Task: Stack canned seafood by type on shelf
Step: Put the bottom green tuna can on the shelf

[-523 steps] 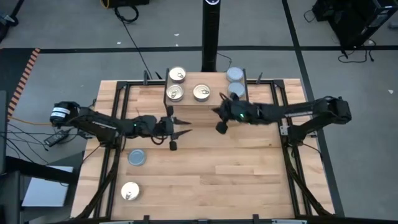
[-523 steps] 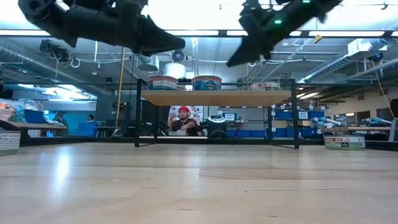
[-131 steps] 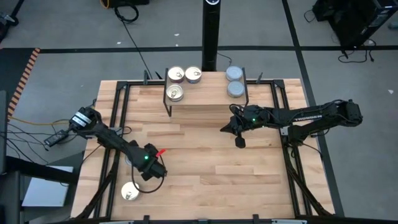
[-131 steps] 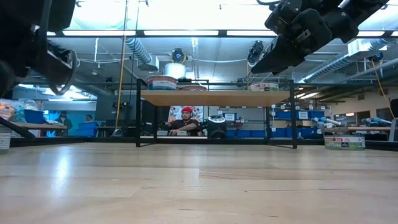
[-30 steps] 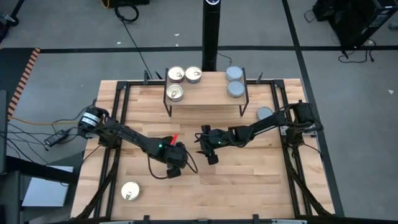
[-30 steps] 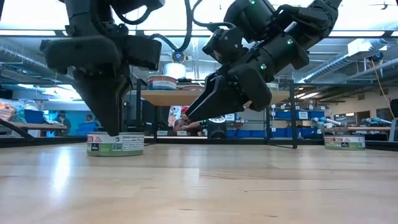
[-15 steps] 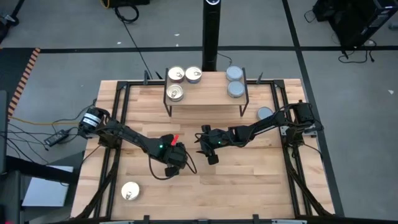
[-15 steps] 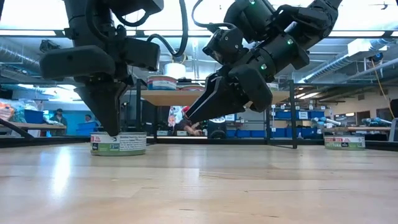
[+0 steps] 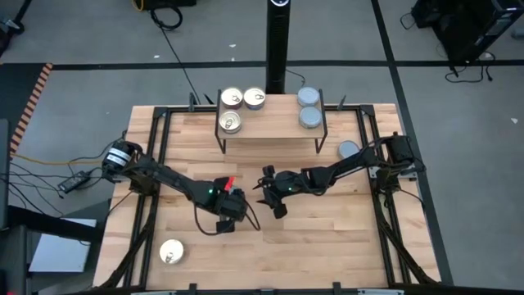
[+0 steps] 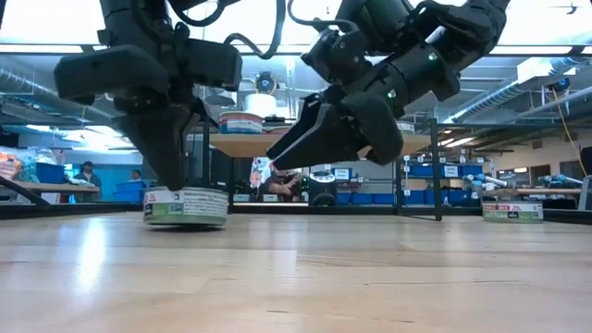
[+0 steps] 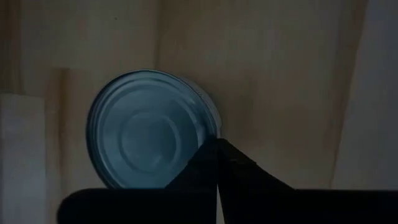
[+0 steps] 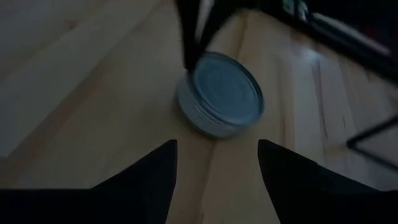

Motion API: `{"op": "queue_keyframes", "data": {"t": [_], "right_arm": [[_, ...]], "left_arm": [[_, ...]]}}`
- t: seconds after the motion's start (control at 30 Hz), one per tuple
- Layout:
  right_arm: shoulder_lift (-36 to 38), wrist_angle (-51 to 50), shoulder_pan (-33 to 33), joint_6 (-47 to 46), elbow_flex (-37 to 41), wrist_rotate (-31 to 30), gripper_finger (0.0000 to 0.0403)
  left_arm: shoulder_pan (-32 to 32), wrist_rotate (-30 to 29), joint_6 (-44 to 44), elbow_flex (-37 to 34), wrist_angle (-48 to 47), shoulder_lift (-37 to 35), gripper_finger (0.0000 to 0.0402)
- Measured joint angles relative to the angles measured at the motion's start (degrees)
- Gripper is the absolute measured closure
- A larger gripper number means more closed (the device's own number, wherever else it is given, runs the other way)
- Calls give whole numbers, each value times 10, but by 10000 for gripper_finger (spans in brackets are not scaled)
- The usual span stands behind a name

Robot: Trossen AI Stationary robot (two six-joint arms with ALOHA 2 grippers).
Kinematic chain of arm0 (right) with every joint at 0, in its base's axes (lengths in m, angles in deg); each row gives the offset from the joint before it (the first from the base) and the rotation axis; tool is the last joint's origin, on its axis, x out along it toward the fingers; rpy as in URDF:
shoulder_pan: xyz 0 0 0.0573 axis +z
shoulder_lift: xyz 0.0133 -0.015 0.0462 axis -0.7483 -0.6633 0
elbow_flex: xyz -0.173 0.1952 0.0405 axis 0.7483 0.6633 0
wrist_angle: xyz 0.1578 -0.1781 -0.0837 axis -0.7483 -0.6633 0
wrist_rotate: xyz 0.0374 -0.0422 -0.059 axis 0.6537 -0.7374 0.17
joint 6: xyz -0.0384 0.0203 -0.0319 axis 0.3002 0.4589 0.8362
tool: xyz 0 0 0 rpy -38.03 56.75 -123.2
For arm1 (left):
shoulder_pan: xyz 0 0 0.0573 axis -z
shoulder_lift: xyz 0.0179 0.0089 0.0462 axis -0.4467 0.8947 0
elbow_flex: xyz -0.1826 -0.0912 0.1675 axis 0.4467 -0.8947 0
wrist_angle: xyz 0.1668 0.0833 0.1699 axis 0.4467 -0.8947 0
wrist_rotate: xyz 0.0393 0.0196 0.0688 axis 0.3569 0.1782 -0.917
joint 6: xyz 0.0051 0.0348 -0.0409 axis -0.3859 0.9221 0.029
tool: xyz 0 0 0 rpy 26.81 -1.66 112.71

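Now my left claw (image 10: 176, 180), pinched together, nudges the blue tin (image 11: 152, 127); I should push steadily toward my right claw (image 12: 214, 158), spread apart, waiting near.

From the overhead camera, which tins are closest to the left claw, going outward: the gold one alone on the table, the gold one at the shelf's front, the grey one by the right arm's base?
Measured from the left gripper, shut beside a blue-grey tin:
1. Lone gold-lid tin, near left corner of the table.
2. Gold-lid tin at the shelf's front-left, up on the shelf.
3. Blue-grey tin by the right arm's base, far right.
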Motion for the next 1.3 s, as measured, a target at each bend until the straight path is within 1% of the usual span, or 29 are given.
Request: {"op": "queue_keyframes", "data": {"t": [0.13, 0.27, 0.43, 0.57, 0.7, 0.93, 1.1, 1.2, 1.3], "right_arm": [[0, 10, 5, 37, 0, -7, 143], [-3, 23, 1, 44, 0, -9, 121], [-5, 32, -9, 57, 0, -10, 110], [-7, 37, -14, 63, 0, -7, 114], [-34, 43, -16, 80, -3, -10, 119], [-91, 44, -3, 103, -55, -65, 111], [-119, 45, 2, 118, -90, -65, 110], [-135, 45, 4, 120, -108, -64, 125], [-149, 44, 4, 119, -119, -65, 160]], "left_arm": [[-6, -2, 12, 0, 0, 0, 401], [-17, -3, 19, 1, 1, 0, 401], [-29, -7, 31, 1, 15, -1, 401], [-35, -10, 46, 2, 19, -6, 401], [-42, -11, 53, 2, 31, -23, 401], [-55, -17, 57, 2, 35, -58, 401], [-56, -17, 60, 2, 30, -60, 401], [-56, -17, 60, 2, 32, -60, 401], [-56, -18, 60, 2, 35, -59, 401]]}}
